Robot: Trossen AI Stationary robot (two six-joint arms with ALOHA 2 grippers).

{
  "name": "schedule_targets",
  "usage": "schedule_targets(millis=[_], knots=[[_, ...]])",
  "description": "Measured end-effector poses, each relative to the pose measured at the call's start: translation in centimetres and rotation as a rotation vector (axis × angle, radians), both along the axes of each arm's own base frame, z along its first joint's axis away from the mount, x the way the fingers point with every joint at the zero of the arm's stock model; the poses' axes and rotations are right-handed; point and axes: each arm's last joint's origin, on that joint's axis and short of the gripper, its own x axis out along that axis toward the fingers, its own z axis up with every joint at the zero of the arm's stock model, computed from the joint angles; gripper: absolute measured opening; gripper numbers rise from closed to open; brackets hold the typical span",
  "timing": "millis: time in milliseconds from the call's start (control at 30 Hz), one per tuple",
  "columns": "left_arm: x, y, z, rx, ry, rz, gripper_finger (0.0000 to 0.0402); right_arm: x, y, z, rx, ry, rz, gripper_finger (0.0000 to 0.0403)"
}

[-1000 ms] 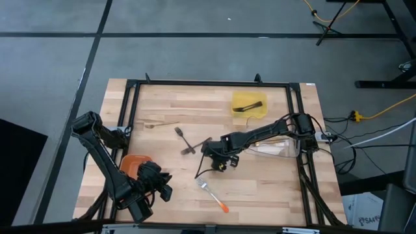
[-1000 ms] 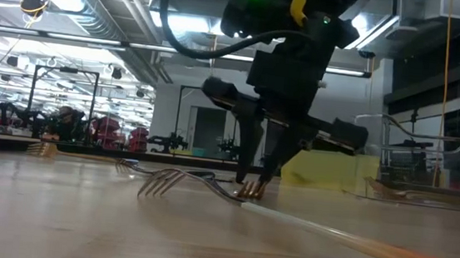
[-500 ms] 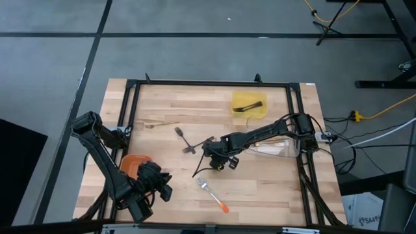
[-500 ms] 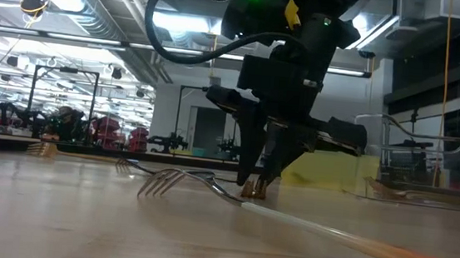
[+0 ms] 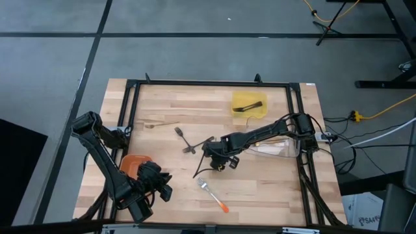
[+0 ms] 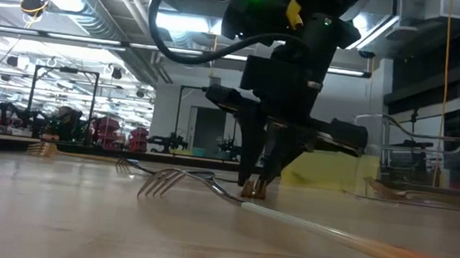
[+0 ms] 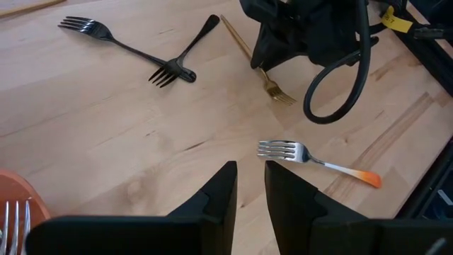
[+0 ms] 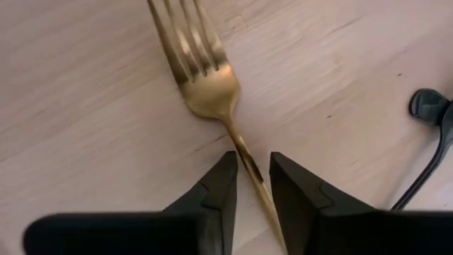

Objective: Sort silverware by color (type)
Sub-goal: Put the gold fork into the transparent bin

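Observation:
My right gripper [image 5: 216, 160] [image 6: 255, 186] stands mid-table, pointing down, closing on a gold fork [image 8: 202, 67] whose tines reach toward the near edge [image 5: 197, 173]. Two black forks [image 5: 185, 140] [image 7: 152, 57] lie crossed just left of it. A silver fork with an orange handle [image 5: 213, 194] [image 7: 315, 159] lies nearer the front edge. Another gold utensil [image 5: 159, 124] lies far left. My left gripper [image 5: 158, 184] [image 7: 250, 170] waits part open at the near left beside the orange tray [image 5: 132, 162], which holds a silver fork [image 7: 14, 216]. My right gripper is closing around the gold fork's thin handle just behind the tines [image 8: 246, 157] between its two fingers [image 8: 221, 185], coming from above and pointing down. The fingers lie across the handle. The fork lies flat on the table.
A yellow tray [image 5: 249, 104] with a black utensil in it sits at the far side. A clear tray [image 5: 278, 147] lies under the right arm near the right edge. Bare wood shows between the orange-handled fork and the right edge.
In the low view the right gripper's fingertips have drawn closer around the gold fork's handle, and the gripper has settled slightly toward the table's left. The fork stays flat on the wood.

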Motion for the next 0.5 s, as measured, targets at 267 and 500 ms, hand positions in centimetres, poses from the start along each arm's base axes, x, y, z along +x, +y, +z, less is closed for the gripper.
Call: schedule_targets(millis=[267, 500], knots=[[0.00, -0.01, 0.00, -0.001, 0.000, 0.000, 0.0068, -0.02, 0.01, -0.03, 0.020, 0.005, 0.019, 0.0012], [0.00, 0.00, 0.00, 0.000, 0.000, 0.000, 0.0068, -0.01, 0.03, -0.03, 0.022, 0.003, 0.019, 0.0007]])
